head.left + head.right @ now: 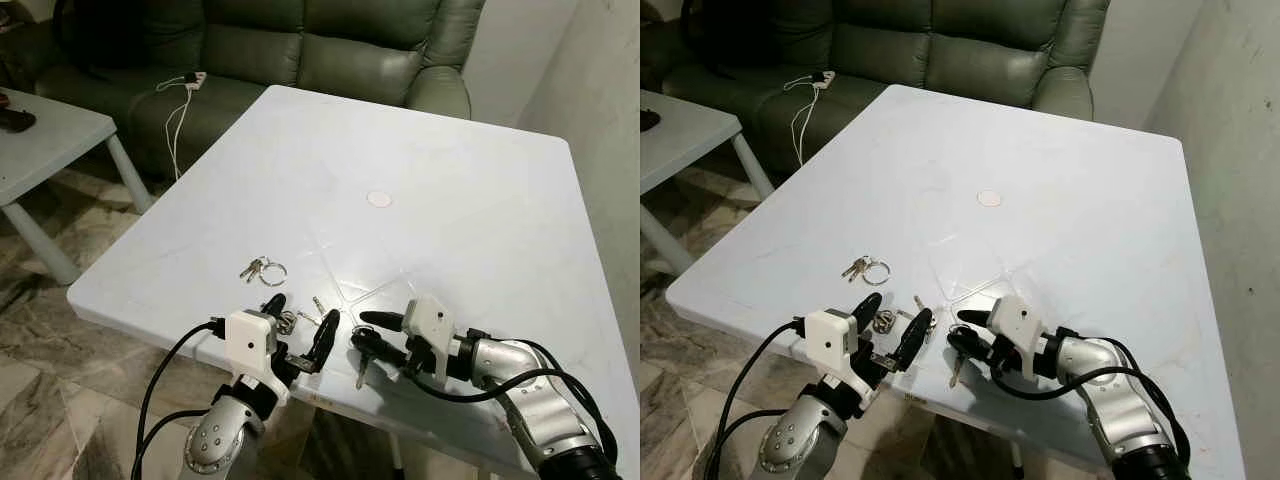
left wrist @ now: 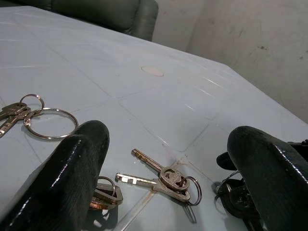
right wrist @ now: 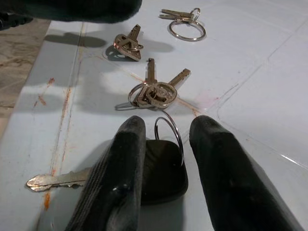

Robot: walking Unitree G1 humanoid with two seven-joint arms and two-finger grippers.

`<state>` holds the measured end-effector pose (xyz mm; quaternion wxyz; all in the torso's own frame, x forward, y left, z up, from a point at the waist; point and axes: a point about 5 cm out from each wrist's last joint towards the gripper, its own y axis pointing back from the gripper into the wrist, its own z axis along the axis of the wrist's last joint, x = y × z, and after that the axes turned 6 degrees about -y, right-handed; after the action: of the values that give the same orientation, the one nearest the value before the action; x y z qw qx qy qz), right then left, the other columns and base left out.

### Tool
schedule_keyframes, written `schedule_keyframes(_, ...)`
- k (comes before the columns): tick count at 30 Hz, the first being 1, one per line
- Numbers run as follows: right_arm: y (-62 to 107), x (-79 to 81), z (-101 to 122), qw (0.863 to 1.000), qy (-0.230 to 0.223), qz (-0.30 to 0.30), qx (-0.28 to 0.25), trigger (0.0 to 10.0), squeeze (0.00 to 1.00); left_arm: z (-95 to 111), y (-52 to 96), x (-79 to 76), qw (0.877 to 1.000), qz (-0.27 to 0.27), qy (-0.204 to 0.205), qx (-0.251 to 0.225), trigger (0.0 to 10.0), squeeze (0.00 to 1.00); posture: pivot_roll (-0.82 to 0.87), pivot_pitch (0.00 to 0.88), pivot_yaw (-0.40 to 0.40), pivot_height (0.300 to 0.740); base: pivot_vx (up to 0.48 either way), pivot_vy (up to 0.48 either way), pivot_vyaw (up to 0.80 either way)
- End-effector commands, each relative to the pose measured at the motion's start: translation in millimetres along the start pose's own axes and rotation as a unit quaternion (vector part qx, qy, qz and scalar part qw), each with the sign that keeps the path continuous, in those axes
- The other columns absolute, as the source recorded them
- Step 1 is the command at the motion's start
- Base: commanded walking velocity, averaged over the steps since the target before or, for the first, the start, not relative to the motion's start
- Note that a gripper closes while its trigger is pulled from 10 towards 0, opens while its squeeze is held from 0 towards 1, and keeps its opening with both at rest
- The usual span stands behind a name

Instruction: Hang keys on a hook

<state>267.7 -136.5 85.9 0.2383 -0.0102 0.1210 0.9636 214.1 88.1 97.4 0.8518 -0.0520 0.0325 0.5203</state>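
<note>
Several key sets lie near the front edge of the white table (image 1: pixel 450 200). A large ring with small keys (image 1: pixel 262 268) is farthest from me. My left gripper (image 1: pixel 297 322) is open wide just above the table. A small folded key bundle (image 2: pixel 106 195) lies by one of its fingers, and a pair of silver keys (image 2: pixel 163 180) lies in the gap ahead. My right gripper (image 1: pixel 360 330) is low over a black-fobbed key (image 3: pixel 161 171). Its fingers (image 3: pixel 120 159) stand narrowly apart on either side of the fob and its ring, and the silver blade (image 3: pixel 57 180) lies flat on the table.
A small round disc (image 1: pixel 379 199) sits mid-table. A green sofa (image 1: pixel 300 50) with a white charger cable (image 1: pixel 180 100) stands behind the table. A low white side table (image 1: pixel 40 140) is at the left and a wall (image 1: pixel 600 80) at the right. Tiled floor (image 1: pixel 60 340) lies below.
</note>
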Motion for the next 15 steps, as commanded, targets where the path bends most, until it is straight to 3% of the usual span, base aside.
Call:
schedule_keyframes(1, 2.3, -4.3, 1.1, 1.000, 0.005, -0.005, 0.006, 0.0, 0.00, 2.0, 0.5, -3.6, 1.000, -0.003, 0.005, -0.002, 10.0, 0.00, 0.01, 0.083, -0.083, 0.740, 0.000, 0.000, 0.00)
schedule_keyframes(15, 4.0, -7.8, 1.2, 1.000, -0.002, -0.011, -0.004, 0.0, 0.00, 1.2, 1.2, -4.6, 1.000, -0.005, 0.006, -0.002, 10.0, 0.00, 0.01, 0.072, -0.083, 0.740, 0.000, 0.000, 0.00)
